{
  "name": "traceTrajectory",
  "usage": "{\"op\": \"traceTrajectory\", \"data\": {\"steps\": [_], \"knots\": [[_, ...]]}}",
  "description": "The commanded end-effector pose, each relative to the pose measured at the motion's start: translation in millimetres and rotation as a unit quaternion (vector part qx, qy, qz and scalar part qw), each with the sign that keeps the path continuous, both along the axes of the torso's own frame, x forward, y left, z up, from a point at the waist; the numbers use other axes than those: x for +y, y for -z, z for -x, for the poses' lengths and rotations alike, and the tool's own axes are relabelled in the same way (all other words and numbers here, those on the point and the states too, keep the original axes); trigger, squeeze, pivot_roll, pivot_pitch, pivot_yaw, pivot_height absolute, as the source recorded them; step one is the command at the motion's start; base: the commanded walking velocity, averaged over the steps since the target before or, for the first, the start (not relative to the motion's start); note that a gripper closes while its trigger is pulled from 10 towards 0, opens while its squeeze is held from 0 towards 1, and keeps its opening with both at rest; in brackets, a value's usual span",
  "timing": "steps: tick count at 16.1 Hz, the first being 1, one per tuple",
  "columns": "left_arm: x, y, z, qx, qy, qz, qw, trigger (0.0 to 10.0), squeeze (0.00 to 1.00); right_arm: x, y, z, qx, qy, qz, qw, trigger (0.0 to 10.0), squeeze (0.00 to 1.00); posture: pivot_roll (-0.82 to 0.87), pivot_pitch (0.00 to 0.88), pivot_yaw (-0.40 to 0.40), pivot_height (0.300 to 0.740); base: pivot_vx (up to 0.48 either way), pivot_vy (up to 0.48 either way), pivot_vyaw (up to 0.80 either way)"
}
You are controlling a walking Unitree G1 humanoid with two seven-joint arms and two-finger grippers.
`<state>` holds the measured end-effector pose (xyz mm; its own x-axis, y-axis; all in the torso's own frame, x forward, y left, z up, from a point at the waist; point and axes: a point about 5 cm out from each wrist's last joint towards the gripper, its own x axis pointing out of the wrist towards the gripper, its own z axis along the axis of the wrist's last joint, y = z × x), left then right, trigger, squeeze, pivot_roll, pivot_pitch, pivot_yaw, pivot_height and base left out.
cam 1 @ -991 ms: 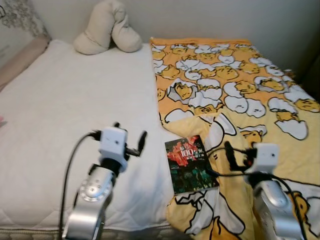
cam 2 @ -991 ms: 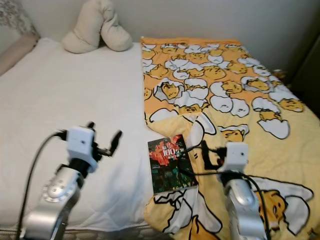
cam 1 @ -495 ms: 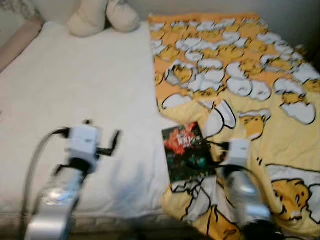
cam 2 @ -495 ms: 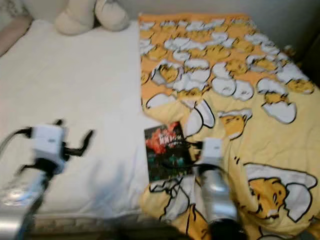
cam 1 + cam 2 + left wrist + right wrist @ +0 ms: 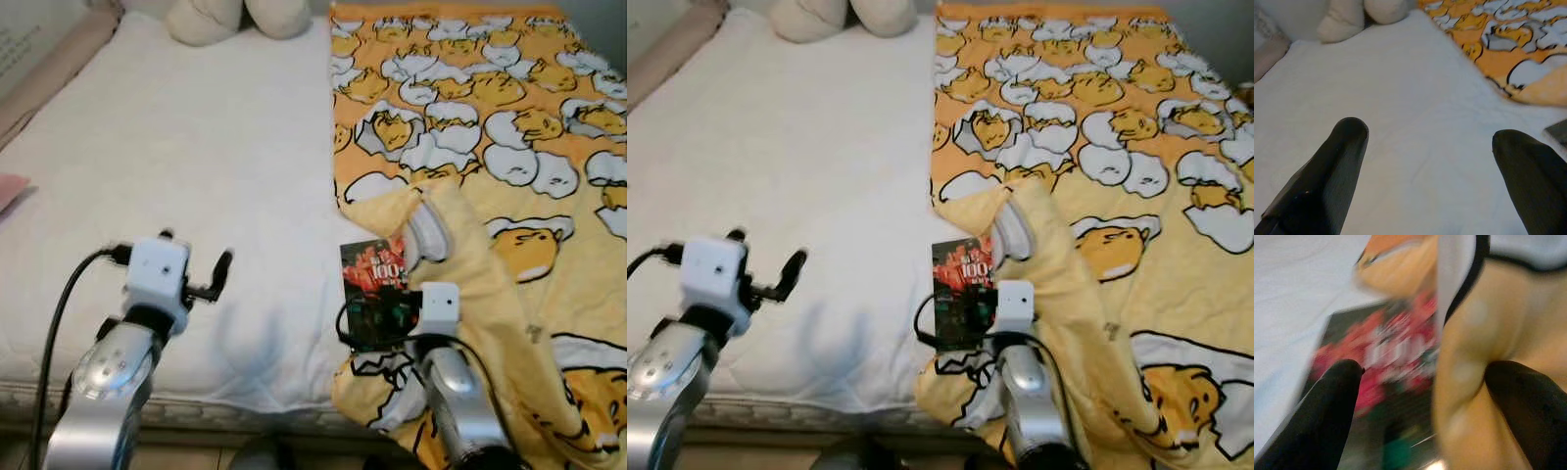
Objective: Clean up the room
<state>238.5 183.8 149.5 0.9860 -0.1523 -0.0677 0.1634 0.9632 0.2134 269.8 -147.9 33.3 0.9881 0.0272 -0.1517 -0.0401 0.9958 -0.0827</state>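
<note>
**Robot's right gripper poised over a book at the edge of a bed**

A dark book (image 5: 375,296) with a red cover picture lies on a white mattress (image 5: 196,176), near its front edge. The number "100" is legible on the cover; the other lettering is too small to read. A yellow blanket (image 5: 490,147) printed with cartoon eggs covers the mattress to the right of the book, and a raised fold (image 5: 441,220) of it sits against the book's right side. The right gripper (image 5: 1422,377) hovers just above the book, fingers spread apart, one over the cover and one over the fold. The left gripper (image 5: 1430,147), fingers also apart, hangs over bare mattress well left of the book. Cream pillows (image 5: 240,15) lie far beyond the book.
</note>
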Motion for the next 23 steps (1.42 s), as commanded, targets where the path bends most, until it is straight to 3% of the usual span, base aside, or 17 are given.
{"op": "traceTrajectory", "data": {"steps": [1,3,4,5,8,10,11,14,16,21,23], "knots": [[-1.3,3,0.1,0.006,0.001,-0.003,1.000,10.0,0.00,-4.3,-11,-1.5,-0.036,0.010,0.032,0.999,10.0,0.00,0.10,0.132,0.044,0.740,0.000,0.000,0.00],[-5.9,5,-1.9,0.006,0.001,0.004,1.000,10.0,0.00,-24.1,-16,9.2,-0.056,0.028,0.133,0.989,10.0,0.00,0.09,0.128,0.030,0.740,0.000,0.000,0.00],[-8.0,6,-2.2,0.005,0.001,0.008,1.000,10.0,0.00,-33.6,-14,16.8,-0.047,0.038,0.170,0.984,10.0,0.00,0.08,0.125,0.025,0.740,0.000,0.000,0.00],[-9.4,7,-2.0,0.004,-0.001,0.011,1.000,10.0,0.00,-32.7,-17,26.0,-0.059,0.025,0.186,0.980,10.0,0.00,0.08,0.119,0.016,0.740,0.000,0.000,0.00],[-10.8,9,-5.0,0.002,-0.007,0.017,1.000,10.0,0.00,10.7,-34,45.5,-0.133,-0.103,0.135,0.976,10.0,0.00,0.06,0.106,0.004,0.740,0.000,0.000,0.00],[-12.9,10,-7.1,-0.001,-0.008,0.020,1.000,10.0,0.00,23.6,-42,50.1,-0.162,-0.135,0.123,0.970,10.0,0.00,0.05,0.098,0.001,0.740,0.000,0.000,0.00],[-16.5,10,-8.6,-0.005,-0.007,0.024,1.000,10.0,0.00,21.8,-43,45.8,-0.156,-0.124,0.106,0.974,10.0,0.00,0.05,0.094,0.001,0.740,0.000,0.000,0.00],[-17.0,10,-10.5,-0.006,-0.007,0.026,1.000,10.0,0.00,17.5,-32,35.4,-0.108,-0.120,0.039,0.986,10.0,0.00,0.05,0.092,0.008,0.740,0.000,0.000,0.00],[-19.3,10,-13.5,-0.009,-0.001,0.026,1.000,10.0,0.00,21.4,0,19.1,-0.002,-0.131,-0.048,0.990,10.0,0.00,0.06,0.088,0.027,0.740,0.000,0.000,0.00],[-17.4,7,-15.4,-0.014,0.002,0.020,1.000,10.0,0.00,50.1,12,8.3,0.036,-0.206,-0.075,0.975,10.0,0.00,0.08,0.086,0.039,0.740,0.000,0.000,0.00],[-17.3,7,-14.0,-0.016,0.000,0.019,1.000,10.0,0.00,43.9,27,13.1,0.062,-0.198,-0.065,0.976,10.0,0.00,0.09,0.089,0.033,0.740,0.000,0.000,0.00]]}}
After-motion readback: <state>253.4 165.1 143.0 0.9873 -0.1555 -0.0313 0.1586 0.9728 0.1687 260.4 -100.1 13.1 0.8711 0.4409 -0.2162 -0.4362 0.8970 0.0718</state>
